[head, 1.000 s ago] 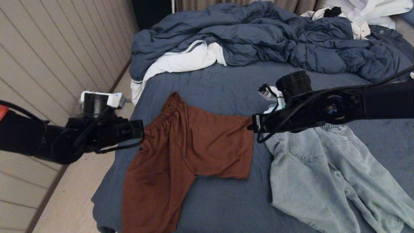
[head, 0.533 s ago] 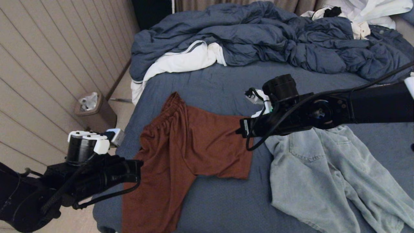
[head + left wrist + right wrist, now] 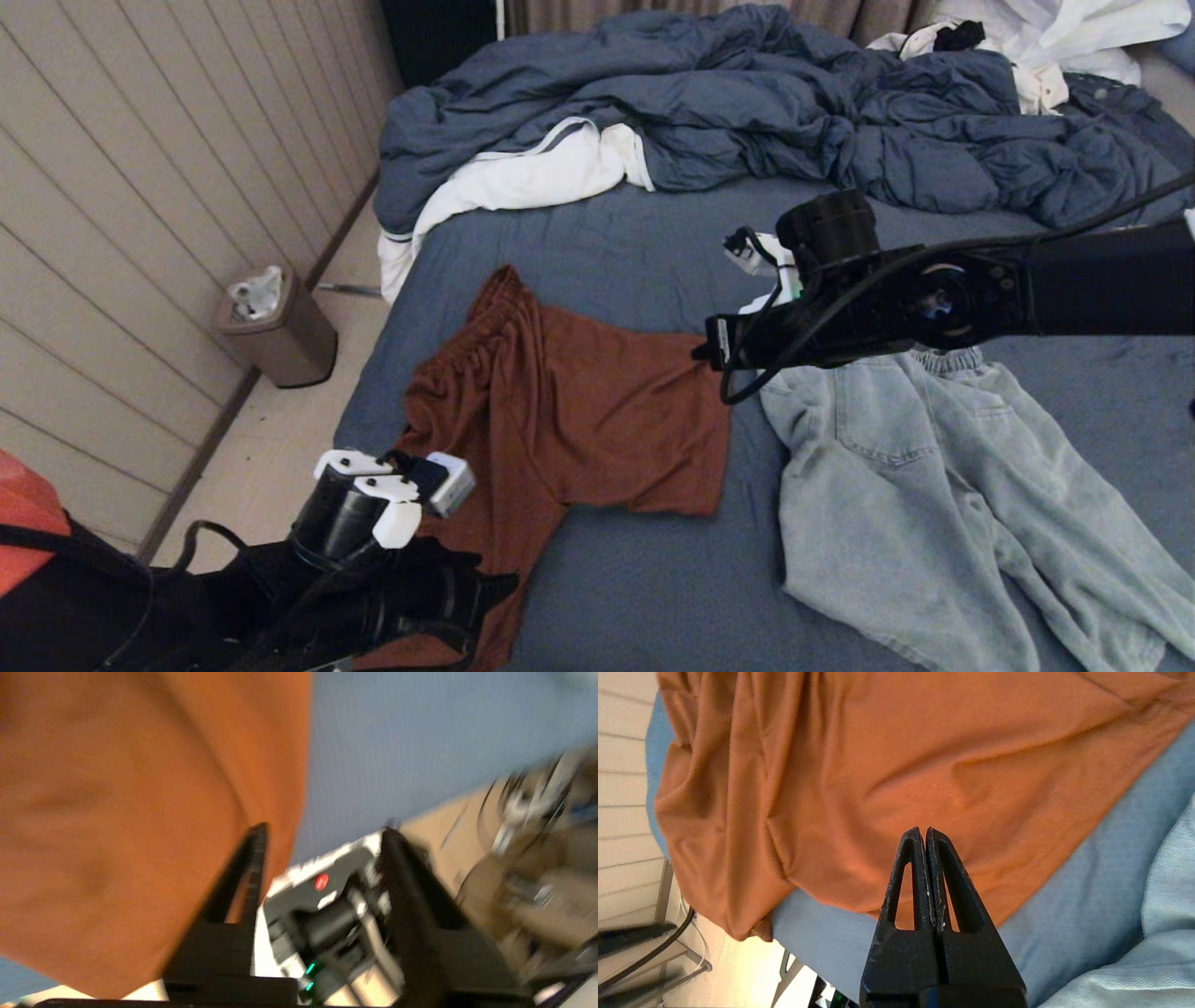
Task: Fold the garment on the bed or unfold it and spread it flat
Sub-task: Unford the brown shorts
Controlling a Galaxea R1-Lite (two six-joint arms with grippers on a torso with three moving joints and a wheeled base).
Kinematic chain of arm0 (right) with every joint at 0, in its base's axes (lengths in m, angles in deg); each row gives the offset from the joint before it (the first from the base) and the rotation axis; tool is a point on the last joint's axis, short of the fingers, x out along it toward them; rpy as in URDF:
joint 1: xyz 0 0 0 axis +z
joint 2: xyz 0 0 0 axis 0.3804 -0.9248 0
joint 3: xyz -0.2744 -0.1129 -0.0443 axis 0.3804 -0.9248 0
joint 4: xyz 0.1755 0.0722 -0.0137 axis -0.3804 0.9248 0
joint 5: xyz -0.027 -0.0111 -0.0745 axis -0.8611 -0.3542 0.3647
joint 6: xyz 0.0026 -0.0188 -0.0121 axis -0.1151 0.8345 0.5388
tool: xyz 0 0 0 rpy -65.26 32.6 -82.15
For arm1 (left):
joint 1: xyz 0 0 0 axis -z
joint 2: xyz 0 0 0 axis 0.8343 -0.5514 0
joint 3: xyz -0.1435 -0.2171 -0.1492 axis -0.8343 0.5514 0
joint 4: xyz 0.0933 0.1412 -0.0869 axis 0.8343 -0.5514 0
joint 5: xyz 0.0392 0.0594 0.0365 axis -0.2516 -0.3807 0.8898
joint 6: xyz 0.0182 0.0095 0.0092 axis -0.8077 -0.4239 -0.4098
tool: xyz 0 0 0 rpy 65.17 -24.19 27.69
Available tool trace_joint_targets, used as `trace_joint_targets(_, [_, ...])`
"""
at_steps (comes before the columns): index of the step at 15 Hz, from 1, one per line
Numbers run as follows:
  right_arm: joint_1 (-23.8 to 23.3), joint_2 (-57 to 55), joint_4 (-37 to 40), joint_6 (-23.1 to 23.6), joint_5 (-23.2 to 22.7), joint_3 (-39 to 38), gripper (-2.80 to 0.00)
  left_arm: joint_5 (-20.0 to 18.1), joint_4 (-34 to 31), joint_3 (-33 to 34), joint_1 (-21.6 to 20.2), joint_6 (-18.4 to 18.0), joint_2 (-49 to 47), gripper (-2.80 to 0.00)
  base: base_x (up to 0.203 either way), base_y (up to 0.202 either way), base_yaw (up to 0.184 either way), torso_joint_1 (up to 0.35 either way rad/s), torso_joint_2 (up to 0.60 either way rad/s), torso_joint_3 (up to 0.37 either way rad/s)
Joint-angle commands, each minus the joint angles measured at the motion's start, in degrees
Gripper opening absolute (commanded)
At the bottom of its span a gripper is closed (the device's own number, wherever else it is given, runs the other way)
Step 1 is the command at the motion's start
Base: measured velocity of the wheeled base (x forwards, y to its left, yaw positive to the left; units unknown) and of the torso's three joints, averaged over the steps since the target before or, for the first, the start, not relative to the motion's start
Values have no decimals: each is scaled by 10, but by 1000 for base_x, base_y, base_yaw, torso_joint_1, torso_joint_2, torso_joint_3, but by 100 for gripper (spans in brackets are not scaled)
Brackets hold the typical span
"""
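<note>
The garment, a rust-brown pair of shorts (image 3: 560, 411), lies on the bed's slate-blue sheet (image 3: 635, 252), one leg trailing over the near left edge. My left gripper (image 3: 490, 586) is low at that near edge, beside the trailing leg. In the left wrist view my left gripper (image 3: 324, 829) is open with nothing between its fingers, and the brown cloth (image 3: 117, 788) is alongside one finger. My right gripper (image 3: 705, 347) hovers over the right hem of the shorts. In the right wrist view my right gripper (image 3: 923, 830) is shut and empty above the brown cloth (image 3: 878, 765).
Pale denim trousers (image 3: 934, 485) lie to the right of the shorts, under the right arm. A rumpled blue duvet (image 3: 747, 103) and white linens (image 3: 523, 177) fill the far end. A small bin (image 3: 275, 327) stands on the floor by the panelled wall.
My left arm has dropped from beside the waistband to the bed's near left corner, and its jaws have opened. The right arm has shifted slightly but stays over the hem.
</note>
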Motion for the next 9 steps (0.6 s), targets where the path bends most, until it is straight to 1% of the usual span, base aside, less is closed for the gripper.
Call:
trace_joint_targets(1, [-4, -5, -1, 0, -2, 2, -280, 18, 3, 0, 28, -24, -60, 0, 0, 0, 0, 0, 0, 0])
trace_joint_targets(3, [-4, -9, -1, 0, -3, 3, -280, 59, 14, -11, 49, -59, -107, 0, 0, 0, 0, 0, 0, 0])
trace_joint_targets(4, [-4, -10, -1, 0, -3, 4, -280, 68, 18, -17, 61, -69, -116, 0, 0, 0, 0, 0, 0, 0])
trace_joint_targets(7, [-16, -12, -1, -1, -6, 8, -280, 86, 22, -53, 62, -72, -160, 0, 0, 0, 0, 0, 0, 0])
trace_joint_targets(9, [-22, -13, -2, -1, -8, 8, -280, 106, 27, -72, 37, -71, -172, 0, 0, 0, 0, 0, 0, 0])
